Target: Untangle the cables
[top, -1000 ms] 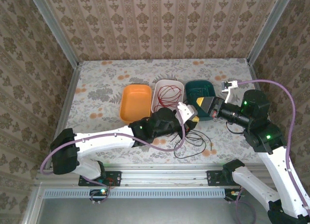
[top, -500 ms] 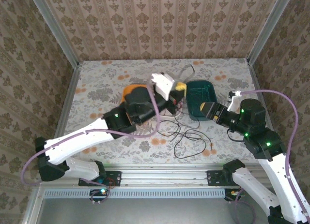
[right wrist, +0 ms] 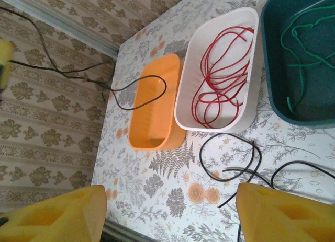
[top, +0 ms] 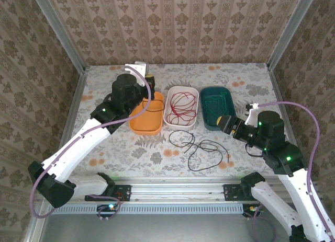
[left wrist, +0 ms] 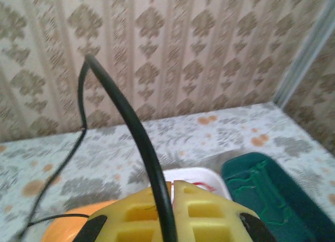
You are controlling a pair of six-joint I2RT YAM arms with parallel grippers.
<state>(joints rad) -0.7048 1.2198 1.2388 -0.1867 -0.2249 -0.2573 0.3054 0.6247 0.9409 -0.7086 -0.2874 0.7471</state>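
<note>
My left gripper (top: pixel 148 76) is raised at the back left, above the orange tray (top: pixel 147 113). It is shut on a black cable (left wrist: pixel 137 132), which rises in an arc from between its yellow fingers (left wrist: pixel 209 210). That cable drops across the orange tray (right wrist: pixel 154 106), and another black cable lies on the table in front of the trays. The red cable (top: pixel 181 105) is coiled in the white tray (top: pixel 169 116). The green cable (top: pixel 215 102) lies in the teal tray (top: pixel 228 95). My right gripper (top: pixel 224 122) hovers open by the teal tray's front, nothing between its fingers (right wrist: pixel 57 216).
The three trays stand side by side across the middle of the table. Patterned walls close the back and both sides, with metal corner posts (top: pixel 57 30). Floral tabletop (top: pixel 112 148) lies bare at the front left.
My left arm swung from the front centre to the back left, lifting a black cable over the orange tray. My right gripper opened and drew back to the right.
</note>
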